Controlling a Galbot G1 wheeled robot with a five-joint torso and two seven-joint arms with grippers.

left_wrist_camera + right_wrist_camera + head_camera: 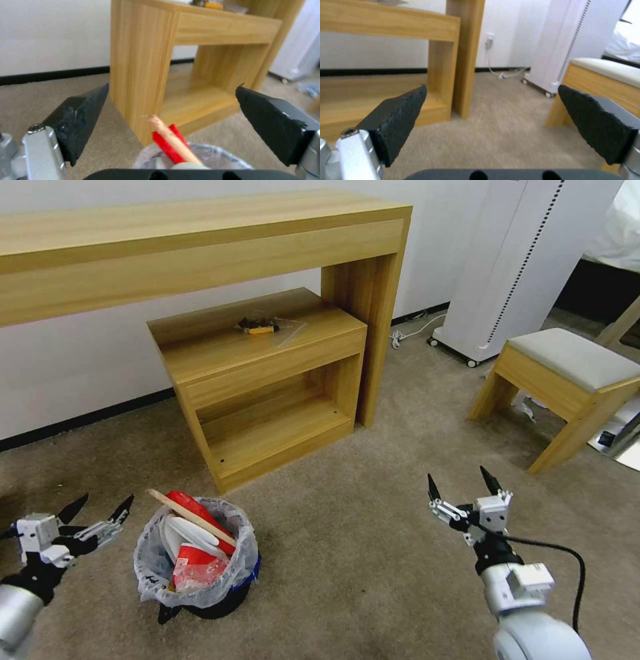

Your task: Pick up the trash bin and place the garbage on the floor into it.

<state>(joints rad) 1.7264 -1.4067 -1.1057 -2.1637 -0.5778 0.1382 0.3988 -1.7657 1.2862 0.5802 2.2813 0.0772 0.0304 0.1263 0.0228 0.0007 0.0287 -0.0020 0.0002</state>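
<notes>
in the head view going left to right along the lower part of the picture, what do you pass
Left gripper, open → small round black trash bin lined with a crinkly white bag, holding red and white garbage → bare stretch of beige-brown carpet floor → right gripper, open.

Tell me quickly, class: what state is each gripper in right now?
Left gripper: open, holding nothing, beside the bin.
Right gripper: open, holding nothing, above the floor.
</notes>
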